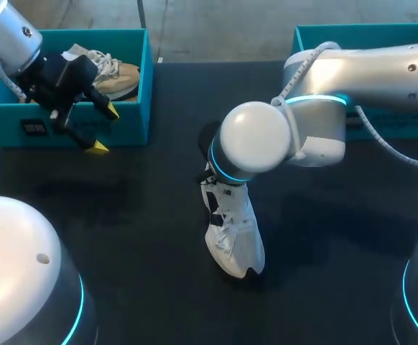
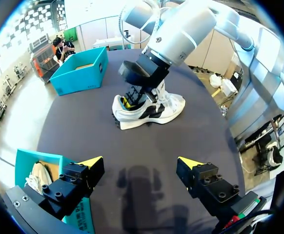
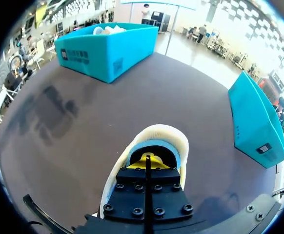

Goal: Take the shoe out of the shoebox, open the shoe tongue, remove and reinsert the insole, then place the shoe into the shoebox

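Closest of all, in the right wrist view, is the right gripper (image 3: 147, 160) itself. Its two black finger blocks lie pressed together along a thin seam, and the yellow tips dip into the heel opening of the white shoe (image 3: 154, 134). A light blue surface, probably the insole (image 3: 154, 145), curves around the tips; whether the closed fingers nip any of it is hidden by the blocks.

In the head view the shoe (image 1: 234, 237) stands on the dark table (image 1: 144, 215) near the middle, a little toward 6 o'clock and outside both boxes. Its heel end points to 12 o'clock under the right arm's wrist and its toe to about 5 o'clock. The right arm comes in from 2 o'clock and bends down over the heel, covering its own gripper there.

The left wrist view shows the shoe (image 2: 149, 109) side-on, well ahead of the left gripper (image 2: 141, 163). It is white with dark side markings, and the right gripper (image 2: 128, 102) is planted in its collar.

The left gripper's fingers stand wide apart with nothing between them. In the head view this gripper (image 1: 105, 129) hangs at 10 o'clock, just in front of the near wall of the left shoebox (image 1: 133, 86), a teal box in which a tan shoe (image 1: 119, 77) lies. A second teal shoebox (image 1: 324, 32) sits at 1 o'clock, partly behind the right arm
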Robot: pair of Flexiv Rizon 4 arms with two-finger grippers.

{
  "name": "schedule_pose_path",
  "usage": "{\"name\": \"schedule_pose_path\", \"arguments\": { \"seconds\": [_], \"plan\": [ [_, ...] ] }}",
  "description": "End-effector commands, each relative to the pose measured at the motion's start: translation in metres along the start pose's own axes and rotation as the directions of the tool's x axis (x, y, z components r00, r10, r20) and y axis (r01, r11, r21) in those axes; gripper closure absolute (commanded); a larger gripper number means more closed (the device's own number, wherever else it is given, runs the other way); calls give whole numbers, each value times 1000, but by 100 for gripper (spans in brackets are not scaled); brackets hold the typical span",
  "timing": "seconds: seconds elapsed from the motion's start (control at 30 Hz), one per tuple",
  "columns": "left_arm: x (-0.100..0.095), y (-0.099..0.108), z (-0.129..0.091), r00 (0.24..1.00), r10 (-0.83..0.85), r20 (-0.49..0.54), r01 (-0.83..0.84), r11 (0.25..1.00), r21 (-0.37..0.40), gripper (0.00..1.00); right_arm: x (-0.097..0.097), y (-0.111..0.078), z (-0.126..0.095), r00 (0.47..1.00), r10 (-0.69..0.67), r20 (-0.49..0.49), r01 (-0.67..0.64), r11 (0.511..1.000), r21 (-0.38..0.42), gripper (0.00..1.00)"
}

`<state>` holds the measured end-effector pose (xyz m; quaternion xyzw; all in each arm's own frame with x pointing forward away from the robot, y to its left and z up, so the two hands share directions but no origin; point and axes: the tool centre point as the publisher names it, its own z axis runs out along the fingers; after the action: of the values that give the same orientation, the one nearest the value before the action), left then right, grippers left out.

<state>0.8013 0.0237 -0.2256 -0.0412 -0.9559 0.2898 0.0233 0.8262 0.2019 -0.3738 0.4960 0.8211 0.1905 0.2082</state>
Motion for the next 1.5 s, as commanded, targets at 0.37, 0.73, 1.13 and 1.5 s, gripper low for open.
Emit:
{"name": "schedule_pose_path", "arguments": {
  "seconds": [0.37,0.73,1.13,1.5],
  "plan": [
    [1,0,-1,1000,0,0,0,1000,-3,0,8,-11,40,1000,-16,14,15,997,70,100],
    [1,0,-1,1000,0,0,0,1000,-3,0,0,-25,30,999,-26,-22,30,978,207,100],
    [1,0,-1,1000,0,0,0,1000,-3,0,2,-56,29,998,-37,-47,50,953,300,100],
    [1,0,-1,1000,0,0,0,1000,-3,0,0,-72,16,999,-6,-50,21,953,302,100]
  ]
}}
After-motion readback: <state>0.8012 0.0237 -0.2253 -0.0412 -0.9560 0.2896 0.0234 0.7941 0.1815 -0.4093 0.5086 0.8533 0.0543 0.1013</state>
